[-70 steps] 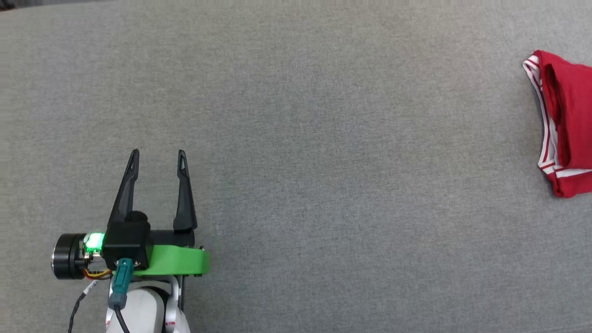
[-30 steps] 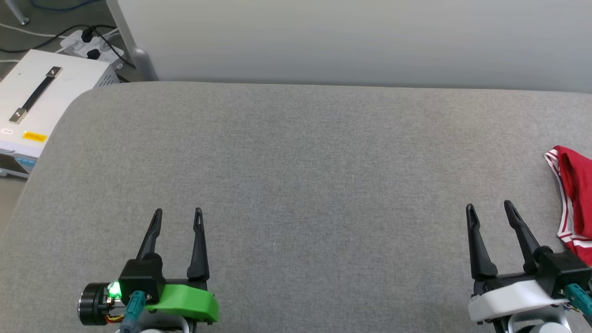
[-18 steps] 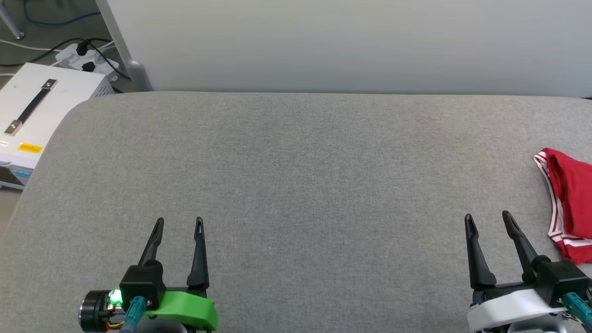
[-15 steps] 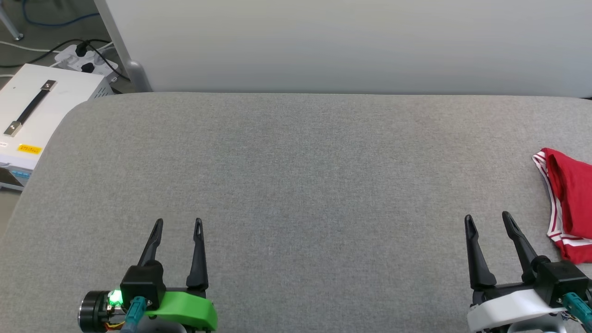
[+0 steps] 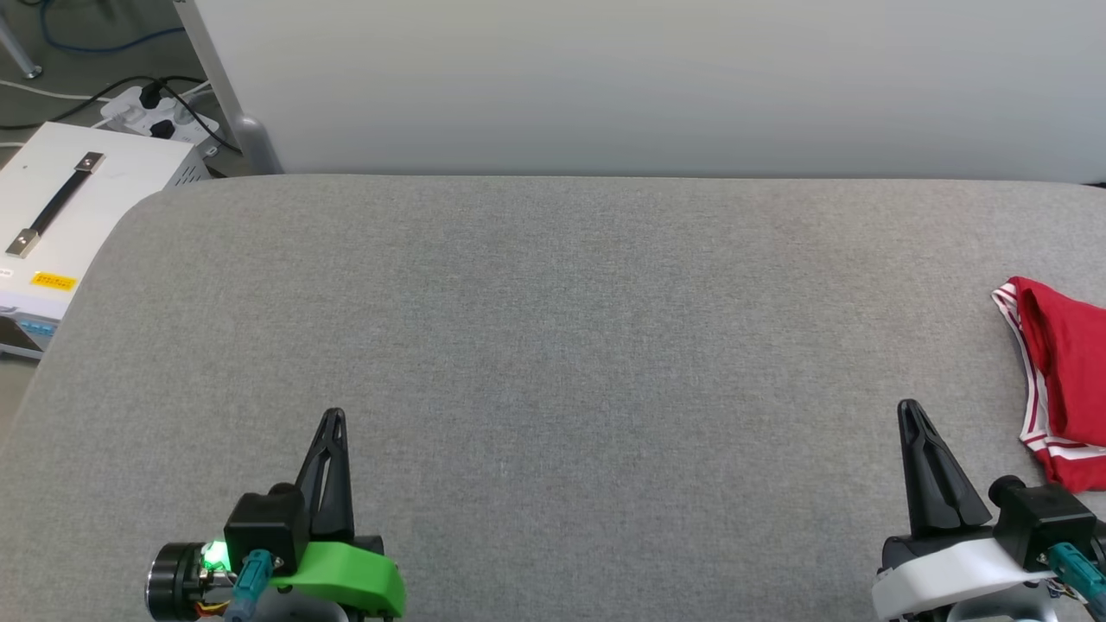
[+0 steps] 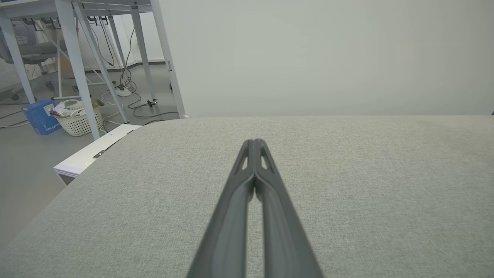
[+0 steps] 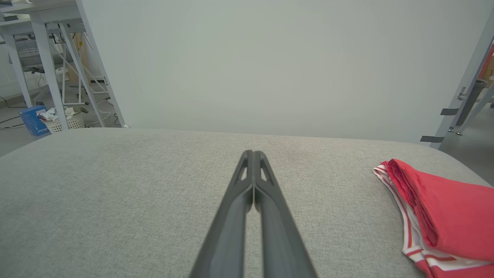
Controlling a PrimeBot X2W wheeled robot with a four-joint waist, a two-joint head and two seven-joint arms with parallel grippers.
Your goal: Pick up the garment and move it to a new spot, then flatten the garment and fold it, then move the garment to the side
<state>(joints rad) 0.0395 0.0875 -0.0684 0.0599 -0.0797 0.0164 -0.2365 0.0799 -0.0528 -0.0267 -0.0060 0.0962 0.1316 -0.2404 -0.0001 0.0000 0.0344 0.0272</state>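
Note:
The garment (image 5: 1064, 380) lies folded at the right edge of the grey padded table (image 5: 553, 328), red with red-white striped trim along its left side; the right wrist view has the garment (image 7: 444, 216) at its lower right. My right gripper (image 5: 909, 409) is shut with nothing in it, low on the right, a little left of the garment and apart from it. My left gripper (image 5: 333, 417) is shut and empty at the lower left, far from the garment. Both wrist views show the fingers pressed together, left gripper (image 6: 254, 142) and right gripper (image 7: 252, 153).
A white equipment case (image 5: 69, 199) with a black handle stands off the table's left corner, beside a power strip (image 5: 155, 108) and cables. A pale partition wall (image 5: 639, 78) runs behind the table. Table legs and a basket (image 6: 79, 121) stand on the floor at left.
Both grippers have gone from open to shut, with nothing between their fingers. Earlier the head camera tilted up, so the whole picture shifted; the garment lies as before.

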